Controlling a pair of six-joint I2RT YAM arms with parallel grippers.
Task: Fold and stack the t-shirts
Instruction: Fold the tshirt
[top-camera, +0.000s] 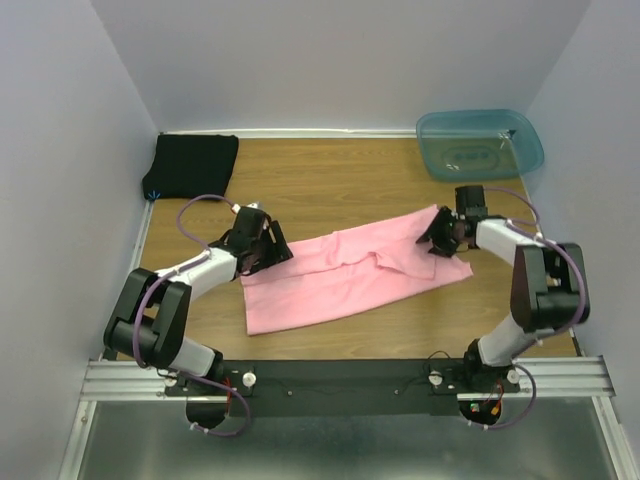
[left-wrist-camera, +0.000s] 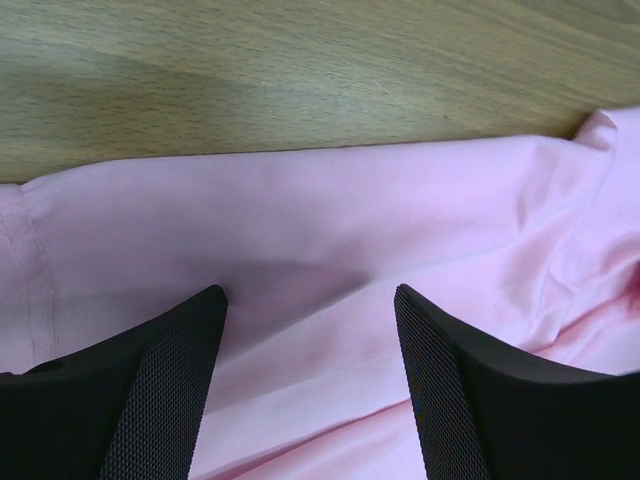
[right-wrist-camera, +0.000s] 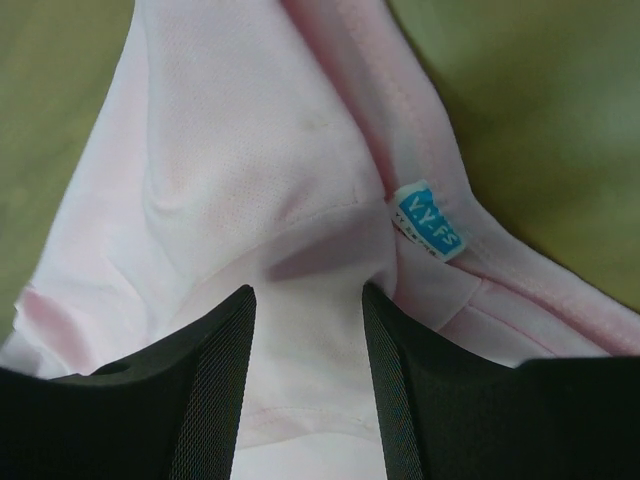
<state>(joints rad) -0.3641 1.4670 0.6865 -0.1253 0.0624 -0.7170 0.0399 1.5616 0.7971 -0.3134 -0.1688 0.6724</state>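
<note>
At the centre of the counter (top-camera: 330, 190), in the top view, the light pink t-shirt (top-camera: 340, 285) is found spread out, flat but creased, its length run from about 8 o'clock to 2 o'clock, with a loose fold noted across its middle. The left tool (top-camera: 280, 252) is placed over the shirt's 9 o'clock end, on its far edge; the right tool (top-camera: 430, 240) is placed over the 3 o'clock end. The black t-shirt (top-camera: 195, 165) is noted as a compact dark block in the far corner at 10 o'clock, against the walls, well apart from the pink one. A translucent blue-green bin (top-camera: 478, 115) is set in the far corner at 2 o'clock, near the pink shirt's end but apart from it. In the left wrist view, the fingers (left-wrist-camera: 170, 390) are held wide apart, smooth pink cloth is seen beneath and between them, and nothing is pinched; whether the tips touch the cloth cannot be told. In the right wrist view, the jaws are parted to a middling gap over a raised ridge of pink cloth, which is not seen to be clamped. A small blue label (right-wrist-camera: 428, 222) is seen on the neck seam, just at 1 o'clock of the right-hand finger.
</note>
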